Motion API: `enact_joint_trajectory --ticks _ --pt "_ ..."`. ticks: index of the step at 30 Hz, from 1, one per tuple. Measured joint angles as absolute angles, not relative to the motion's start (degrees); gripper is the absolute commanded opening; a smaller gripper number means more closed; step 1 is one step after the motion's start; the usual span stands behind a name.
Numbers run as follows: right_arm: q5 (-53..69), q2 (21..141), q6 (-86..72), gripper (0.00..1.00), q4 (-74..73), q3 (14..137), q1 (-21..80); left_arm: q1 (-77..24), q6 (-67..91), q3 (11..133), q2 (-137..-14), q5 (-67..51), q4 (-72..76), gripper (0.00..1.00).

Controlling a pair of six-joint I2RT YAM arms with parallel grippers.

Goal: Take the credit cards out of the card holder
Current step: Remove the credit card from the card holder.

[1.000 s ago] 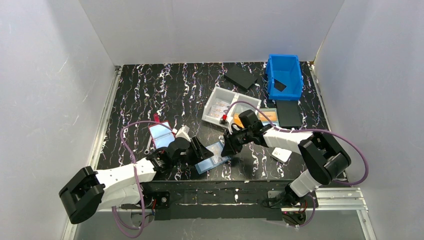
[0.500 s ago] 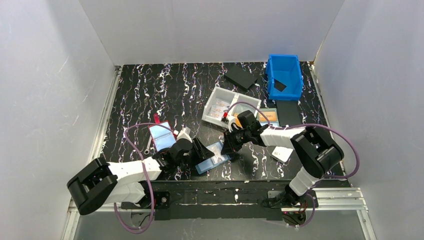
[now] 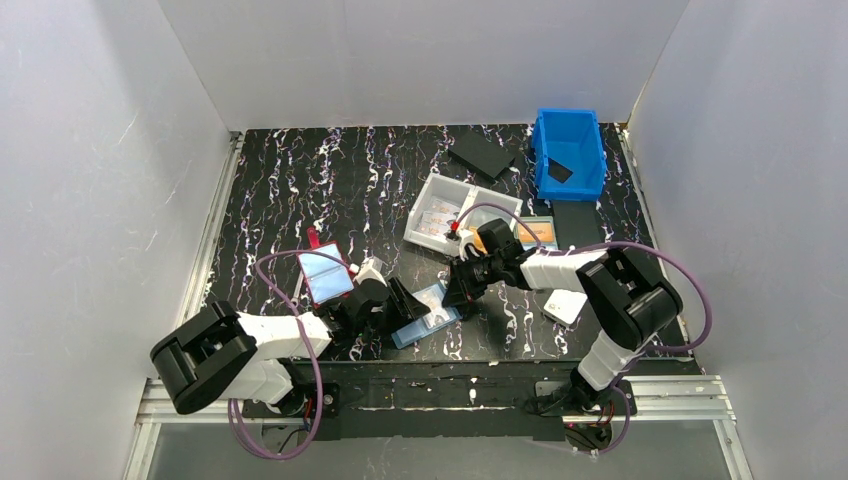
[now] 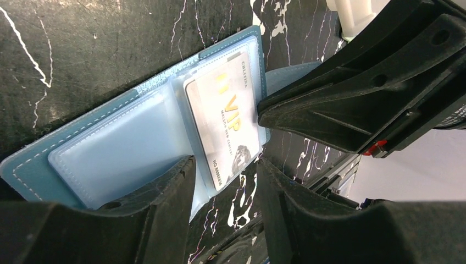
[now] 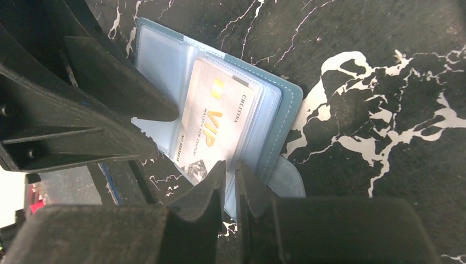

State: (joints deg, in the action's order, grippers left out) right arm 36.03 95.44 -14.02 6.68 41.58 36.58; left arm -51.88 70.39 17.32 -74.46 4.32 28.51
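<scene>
The card holder [image 3: 425,318] lies open near the front edge, a light-blue bifold [image 4: 126,148] with clear pockets. A pale credit card printed "VIP" [image 4: 222,118] sits in its right pocket, and one corner sticks out past the edge. It also shows in the right wrist view [image 5: 211,129]. My left gripper [image 4: 225,165] is open. One finger lies over the left panel and the other is off the holder's edge. My right gripper [image 5: 231,165] is slightly open at the clear-pocket edge of the card holder [image 5: 269,118], beside the card's corner. Both grippers [image 3: 405,300] [image 3: 455,293] meet at the holder.
A red-edged holder with a pale blue face [image 3: 325,275] lies to the left. A clear tray with cards [image 3: 460,210], a teal holder with an orange card [image 3: 535,232], black flat pieces [image 3: 578,228] and a blue bin [image 3: 568,150] are behind. A small white object [image 3: 565,307] lies to the right.
My left arm has swung in toward the holder, its elbow moving right. My right gripper has stayed at the holder's right edge. The holder has barely shifted.
</scene>
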Motion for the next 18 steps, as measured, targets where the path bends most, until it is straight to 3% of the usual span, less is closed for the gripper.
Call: enact_joint_trajectory --ticks 18 --pt "40.8 98.9 -16.9 0.19 8.9 42.8 36.1 -51.9 73.1 14.6 -75.0 6.5 32.6 0.36"
